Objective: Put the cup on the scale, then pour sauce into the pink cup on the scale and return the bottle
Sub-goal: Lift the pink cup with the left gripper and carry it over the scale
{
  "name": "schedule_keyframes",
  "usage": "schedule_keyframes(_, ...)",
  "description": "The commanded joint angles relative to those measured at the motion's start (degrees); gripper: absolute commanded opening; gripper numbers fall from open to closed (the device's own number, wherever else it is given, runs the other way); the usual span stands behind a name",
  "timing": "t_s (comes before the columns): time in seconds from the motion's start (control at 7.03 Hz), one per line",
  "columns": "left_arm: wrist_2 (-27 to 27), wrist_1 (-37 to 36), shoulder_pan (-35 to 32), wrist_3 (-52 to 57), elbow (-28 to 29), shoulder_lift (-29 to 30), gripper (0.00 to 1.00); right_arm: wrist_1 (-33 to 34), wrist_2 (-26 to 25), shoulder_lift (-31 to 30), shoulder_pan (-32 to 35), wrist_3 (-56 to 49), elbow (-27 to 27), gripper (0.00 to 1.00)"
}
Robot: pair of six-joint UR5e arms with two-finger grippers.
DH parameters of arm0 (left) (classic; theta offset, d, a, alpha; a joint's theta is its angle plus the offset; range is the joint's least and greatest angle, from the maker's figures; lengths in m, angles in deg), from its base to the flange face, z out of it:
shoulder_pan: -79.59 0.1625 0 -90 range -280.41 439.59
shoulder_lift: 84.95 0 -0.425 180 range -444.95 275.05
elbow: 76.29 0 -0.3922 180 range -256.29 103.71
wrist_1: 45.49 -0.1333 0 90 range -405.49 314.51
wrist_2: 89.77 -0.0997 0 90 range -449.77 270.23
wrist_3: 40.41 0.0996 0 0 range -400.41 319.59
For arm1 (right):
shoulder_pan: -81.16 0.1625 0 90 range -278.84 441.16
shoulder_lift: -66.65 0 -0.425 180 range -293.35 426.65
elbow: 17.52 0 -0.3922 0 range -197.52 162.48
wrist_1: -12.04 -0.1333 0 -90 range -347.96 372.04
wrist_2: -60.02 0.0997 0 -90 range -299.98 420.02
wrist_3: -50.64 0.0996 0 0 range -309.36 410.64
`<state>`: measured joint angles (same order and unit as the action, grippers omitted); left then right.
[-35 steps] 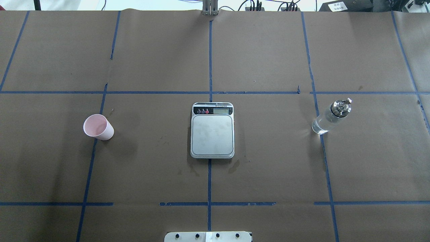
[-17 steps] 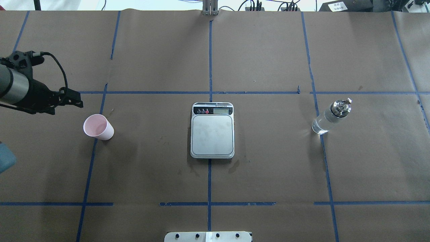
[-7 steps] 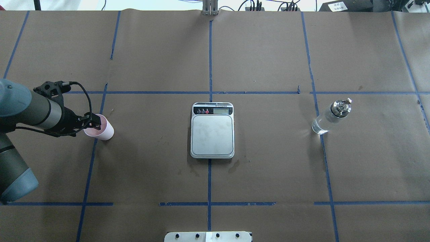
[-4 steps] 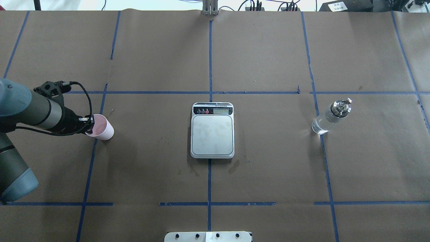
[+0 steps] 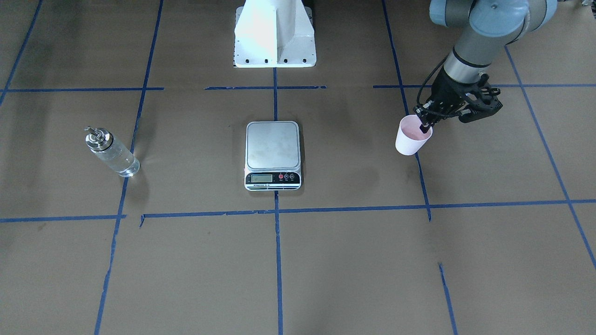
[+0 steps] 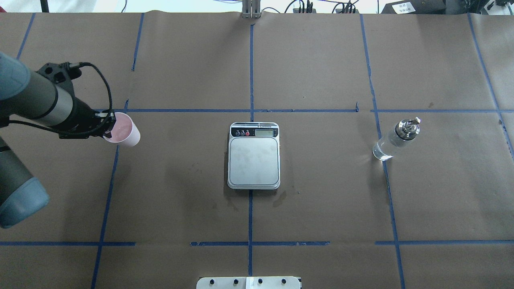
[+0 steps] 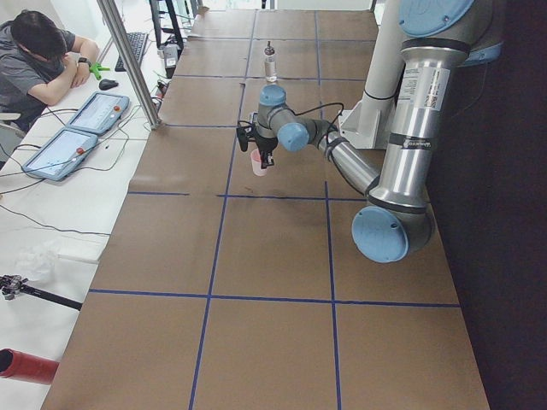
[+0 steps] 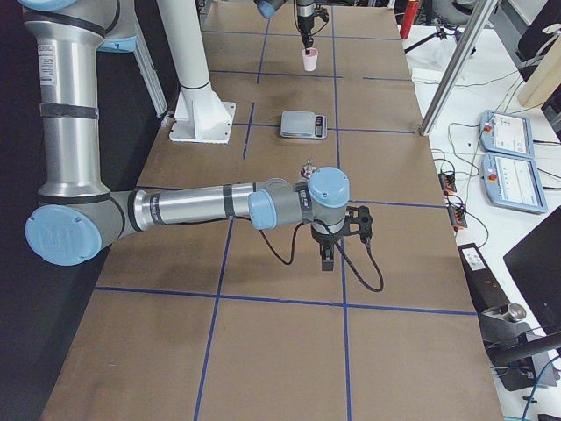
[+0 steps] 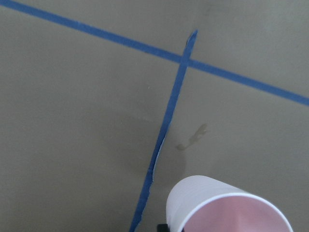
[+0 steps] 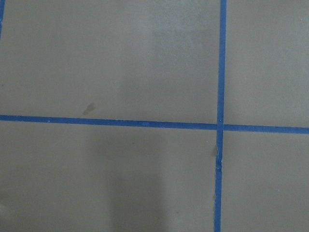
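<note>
Off to the scale's left: the pink cup [image 6: 123,135] is no longer parked on the surface [image 6: 180,208]. Compared with a moment ago it is seen higher and a bit further from the robot in the overhead view, so it looks to have been lifted clear.
Left hand [image 5: 423,124]: closed on the pink cup's rim, with one finger dipped inside and the other pressed on the outside wall. That pinch was already made a moment ago; the lift is what's new.
Cup attitude: held mouth-up and roughly upright in the front-facing view. Nothing is seen inside but the pink lining.
Scale [image 6: 253,162]: left untouched in the same spot, platform bare, well apart from the cup.
Bottle [image 6: 395,140]: not moved either. It is stood well off on the scale's other side, cap on, with the clear sauce [image 6: 383,151] seen through the glass.
Right hand [image 8: 326,260]: only caught in the side view, hung well above the surface. Whether it is open or closed can't be told.
What it means: the grasp can be counted as done, so the carry over to the scale and the set-down are what's left of step one. Pouring and the bottle's return haven't been started.
Worth watching: a thin cup held by one rim wall can be squashed or swung, so a slow carry is probably called for.
</note>
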<state>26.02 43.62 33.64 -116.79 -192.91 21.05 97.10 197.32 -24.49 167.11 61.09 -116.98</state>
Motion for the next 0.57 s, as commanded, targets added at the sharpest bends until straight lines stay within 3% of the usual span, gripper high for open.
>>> schedule_keyframes(0.0,4.5,-13.5,0.5,-5.0,0.0,13.7,0.00,-0.1,0.5,-0.1,0.0,0.0,0.0,1.00)
schedule_keyframes(0.28,4.2,-10.7,7.7,-20.8,9.7,25.8,0.00,0.0,1.0,-0.1,0.0,0.0,0.0,1.00)
schedule_keyframes(0.43,2.2,-7.1,10.9,-27.6,13.6,29.1,0.00,0.0,1.0,-0.1,0.0,0.0,0.1,1.00)
